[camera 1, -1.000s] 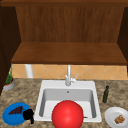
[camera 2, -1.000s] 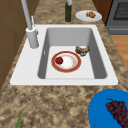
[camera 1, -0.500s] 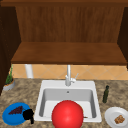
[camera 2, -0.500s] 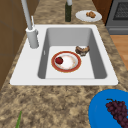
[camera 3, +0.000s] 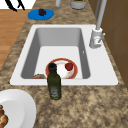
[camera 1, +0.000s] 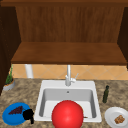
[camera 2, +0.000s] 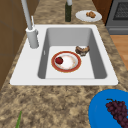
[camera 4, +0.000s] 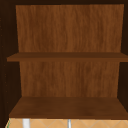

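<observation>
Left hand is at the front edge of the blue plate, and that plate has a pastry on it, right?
Not quite. The blue plate holds a bunch of grapes, not a pastry; the left side view shows them clearly. The pastry lies on the white plate at the right of the sink. The left hand is at the blue plate's right edge, not its front edge.

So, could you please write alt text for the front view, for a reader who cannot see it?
A black left hand hovers at the right edge of a blue plate holding grapes, left of a white sink. A red ball hides the basin's front; a dark bottle and a white plate of food stand right.
</observation>
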Controlling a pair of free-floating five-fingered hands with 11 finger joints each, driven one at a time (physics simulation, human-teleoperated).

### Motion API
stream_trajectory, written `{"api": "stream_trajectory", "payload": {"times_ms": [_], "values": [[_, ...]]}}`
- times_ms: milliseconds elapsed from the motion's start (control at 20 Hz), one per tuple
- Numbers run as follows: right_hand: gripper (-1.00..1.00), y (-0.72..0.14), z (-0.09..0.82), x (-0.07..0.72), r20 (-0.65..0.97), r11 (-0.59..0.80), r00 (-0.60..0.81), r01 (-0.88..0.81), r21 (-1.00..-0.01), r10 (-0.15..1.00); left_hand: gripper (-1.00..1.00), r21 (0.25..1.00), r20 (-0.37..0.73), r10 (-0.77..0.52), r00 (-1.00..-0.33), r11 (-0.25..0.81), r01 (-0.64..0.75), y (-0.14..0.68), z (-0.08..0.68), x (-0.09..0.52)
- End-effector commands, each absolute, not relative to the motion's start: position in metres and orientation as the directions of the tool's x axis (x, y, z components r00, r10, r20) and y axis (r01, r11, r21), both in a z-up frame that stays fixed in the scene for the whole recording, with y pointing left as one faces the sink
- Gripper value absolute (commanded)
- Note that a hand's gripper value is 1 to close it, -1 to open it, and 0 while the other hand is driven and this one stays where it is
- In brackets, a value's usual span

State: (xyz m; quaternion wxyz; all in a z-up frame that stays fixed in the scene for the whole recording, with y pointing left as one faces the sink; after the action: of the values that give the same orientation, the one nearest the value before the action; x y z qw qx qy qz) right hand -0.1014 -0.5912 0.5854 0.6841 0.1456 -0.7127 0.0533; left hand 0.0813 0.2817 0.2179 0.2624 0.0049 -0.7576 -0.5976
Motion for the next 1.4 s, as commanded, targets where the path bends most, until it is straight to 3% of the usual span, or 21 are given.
{"api": "stream_trajectory", "payload": {"times_ms": [0,450,600,1350], "values": [[-1.00,-0.622,0.579,-0.098,0.990,0.950,-0.021,-0.282,0.131,-0.142,0.00,0.908,0.392,-0.321,-0.862,0.286,0.306,0.282,0.218,0.081],[-1.00,-0.680,0.549,-0.099,0.997,0.950,-0.052,-0.309,0.043,-0.062,0.00,0.908,0.392,-0.321,-0.862,0.286,0.306,0.282,0.218,0.081],[-1.00,-0.690,0.547,-0.103,0.994,0.953,-0.105,-0.300,-0.041,0.010,0.00,0.908,0.392,-0.321,-0.862,0.286,0.306,0.282,0.218,0.081],[-1.00,-0.665,0.536,-0.103,0.961,0.928,-0.182,-0.274,-0.251,0.206,0.00,0.908,0.392,-0.321,-0.862,0.286,0.306,0.282,0.218,0.081]]}}
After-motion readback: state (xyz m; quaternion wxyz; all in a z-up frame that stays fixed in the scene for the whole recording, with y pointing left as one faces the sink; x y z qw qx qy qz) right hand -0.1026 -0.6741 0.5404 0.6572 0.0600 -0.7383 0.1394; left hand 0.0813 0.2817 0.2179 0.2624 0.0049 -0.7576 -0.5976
